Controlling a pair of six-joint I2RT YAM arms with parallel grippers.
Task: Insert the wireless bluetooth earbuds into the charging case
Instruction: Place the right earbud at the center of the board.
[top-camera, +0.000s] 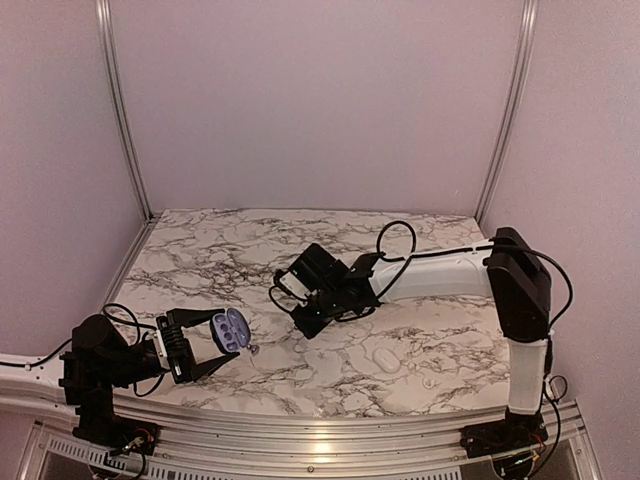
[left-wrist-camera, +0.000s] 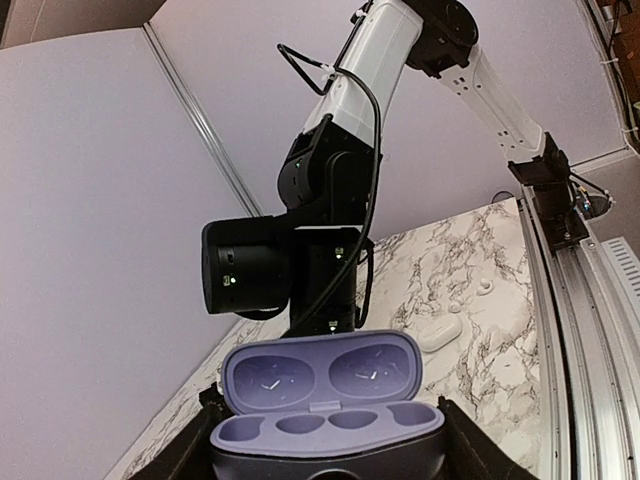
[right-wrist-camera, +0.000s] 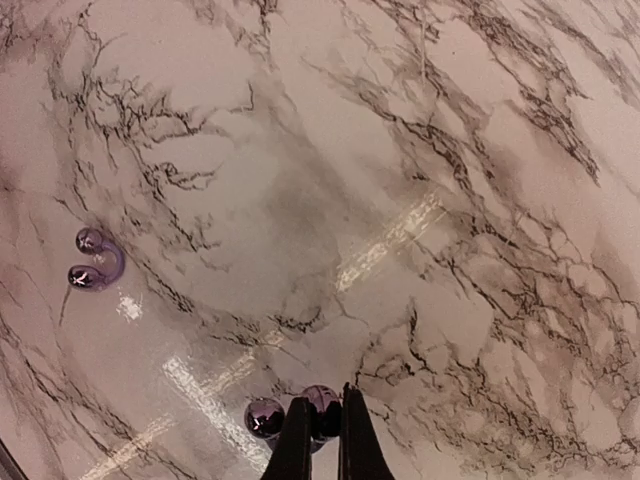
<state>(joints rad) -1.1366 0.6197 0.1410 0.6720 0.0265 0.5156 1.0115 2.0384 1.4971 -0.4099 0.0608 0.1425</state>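
Observation:
My left gripper (top-camera: 220, 342) is shut on the open charging case (top-camera: 230, 328), held up at the table's near left. In the left wrist view the case (left-wrist-camera: 325, 405) has a lavender inner face, a dark outer shell, its lid up and empty wells, with a finger (left-wrist-camera: 478, 452) at each side. My right gripper (right-wrist-camera: 322, 400) is shut on one shiny purple-grey earbud (right-wrist-camera: 322, 418), at or just above the marble; it shows mid-table in the top view (top-camera: 303, 318). The second earbud (right-wrist-camera: 95, 260) lies on the marble to its left.
A closed white case (top-camera: 386, 360) lies on the marble table (top-camera: 420, 330) to the right of centre, also in the left wrist view (left-wrist-camera: 440, 331), with two small white buds (left-wrist-camera: 485, 287) beyond it. The aluminium rail (top-camera: 330, 430) runs along the near edge.

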